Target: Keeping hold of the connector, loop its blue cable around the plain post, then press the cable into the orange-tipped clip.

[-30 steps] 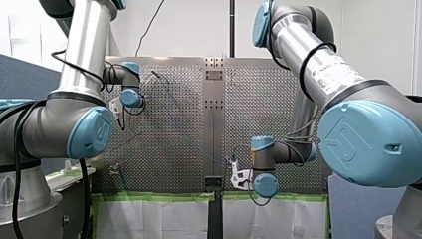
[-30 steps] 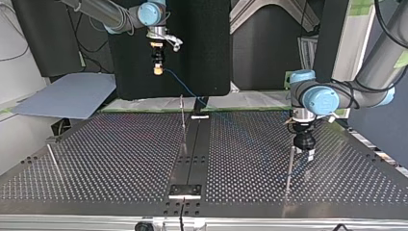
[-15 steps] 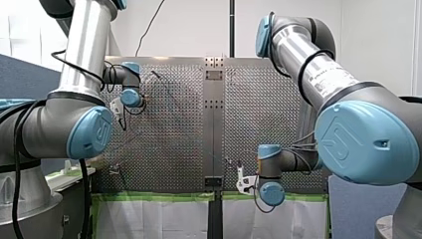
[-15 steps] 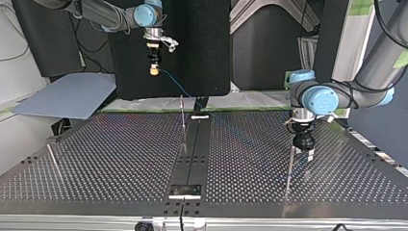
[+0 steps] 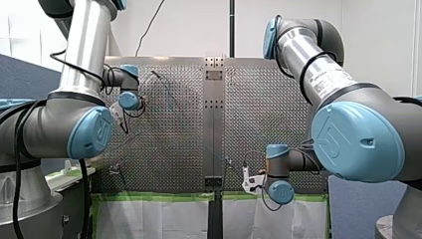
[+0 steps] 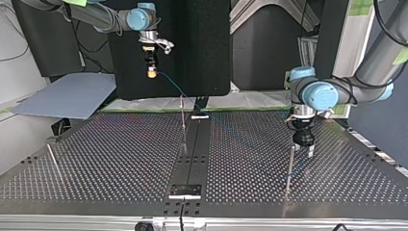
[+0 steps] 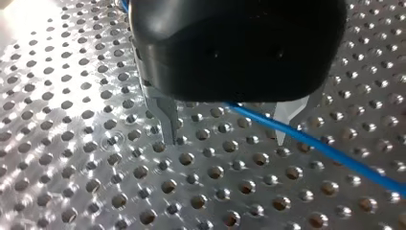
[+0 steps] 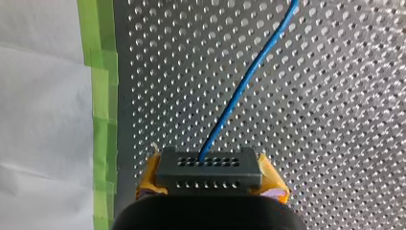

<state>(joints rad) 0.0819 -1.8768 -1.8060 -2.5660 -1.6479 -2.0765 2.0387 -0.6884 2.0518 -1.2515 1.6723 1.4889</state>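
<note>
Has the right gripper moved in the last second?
Yes. In the top view my right gripper has slid toward the view's left, farther from the middle post.

You've got a plain bright blue cable (image 8: 248,81). The connector (image 8: 209,167) is dark grey, with two rows of small holes on its face. Your right gripper (image 8: 209,178) has yellow-orange pads (image 8: 149,179) and a black body. Your left gripper (image 7: 222,139) has a glossy black body and bare silver fingers (image 7: 167,120). The table (image 8: 335,120) is silver metal with a regular grid of round holes and a dark strip (image 6: 195,149) down the middle. Green tape (image 8: 103,96) edges it, with a white sheet (image 8: 43,120) beyond. The arms (image 5: 89,132) are grey and silver with light blue joint caps.
</note>
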